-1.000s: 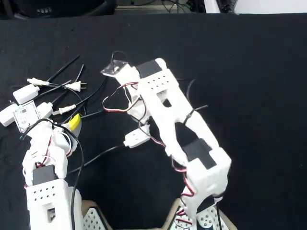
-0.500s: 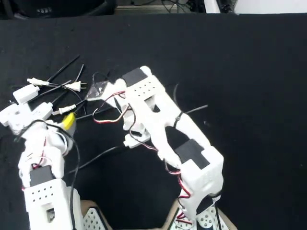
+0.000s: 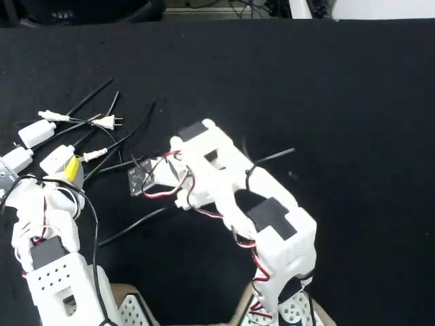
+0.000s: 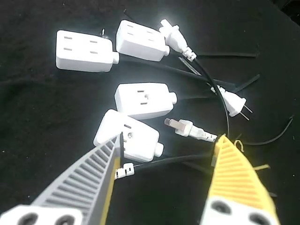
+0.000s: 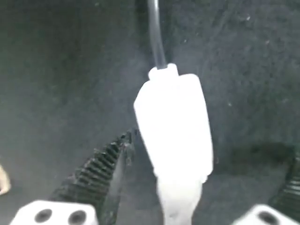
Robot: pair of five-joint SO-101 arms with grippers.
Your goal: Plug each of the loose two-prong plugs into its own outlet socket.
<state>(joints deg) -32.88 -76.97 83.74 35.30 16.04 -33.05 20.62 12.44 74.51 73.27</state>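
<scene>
We looked down on a desk (image 3: 353, 102) covered in matte black cloth, evenly lit and flecked with faint lint. Beyond its far edge we saw a narrow strip of room: a dark bulky shape (image 3: 81, 9) at one end, tangled cables (image 3: 248, 8) midway, and a white panel (image 3: 380, 8) at the other end.

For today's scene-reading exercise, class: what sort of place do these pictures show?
Probably a robotics lab bench: a white left arm and right arm stand at a black-covered table, with loose plugs and outlet blocks laid out as practice pieces.
</scene>
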